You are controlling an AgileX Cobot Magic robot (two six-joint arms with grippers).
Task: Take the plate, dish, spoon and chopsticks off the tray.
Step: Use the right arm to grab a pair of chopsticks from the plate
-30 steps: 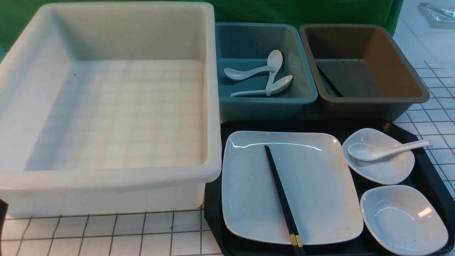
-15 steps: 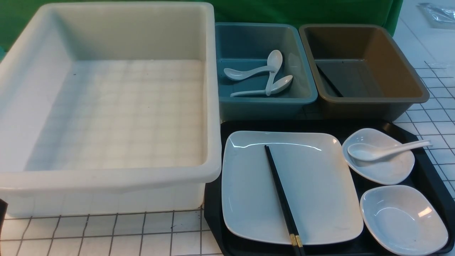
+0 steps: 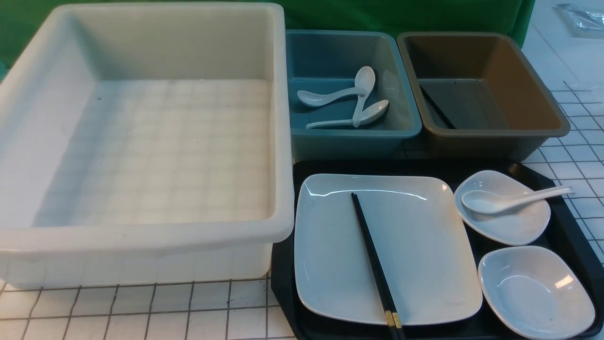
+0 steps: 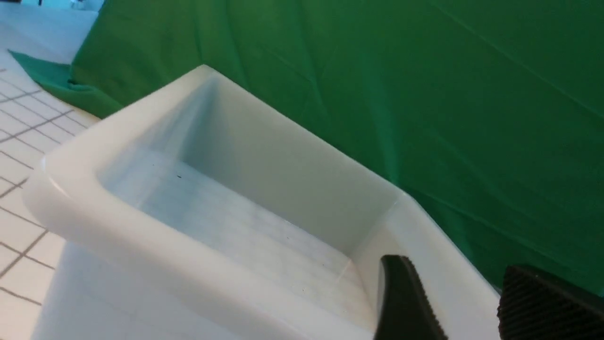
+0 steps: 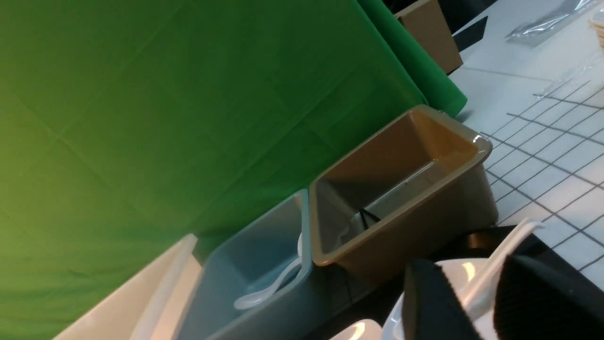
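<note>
Nearest to me are my own hands, neither in the front view. My left gripper point(image 4: 460, 283) is part way open with nothing between its fingers, looking over a corner of the tub point(image 3: 141, 238). My right gripper point(image 5: 472, 274) is part way open and empty. The spoon's handle shows through its gap, but I judge it lies beyond the fingers, untouched.

Everything is on the tray point(image 3: 283, 302), near right. The chopsticks point(image 3: 374, 259) lie loose and slanted across the plate point(image 3: 424, 245), their gold-banded ends hanging over its near edge. To the right sits the near dish point(image 3: 535, 293), and beyond it the far dish point(image 3: 514, 226) holds the spoon point(image 3: 514, 199), bowl inside and handle jutting out past the right rim.

The risks I see:
- If I lift the plate first, the chopsticks may roll off, since nothing pins them.
- If I lift the far dish with the spoon aboard, the overhanging handle could tip it out.
- All this ware is glossy, so a shallow pinch on a rim may slip.
- The thin chopsticks lie flat on a slick plate, so closing on them may scatter the pair.

Left of the tray, the tub's tall rim could catch a plate carried low. Far off stand the blue bin point(image 3: 354, 134), holding spoons, and the brown bin point(image 3: 495, 132).
</note>
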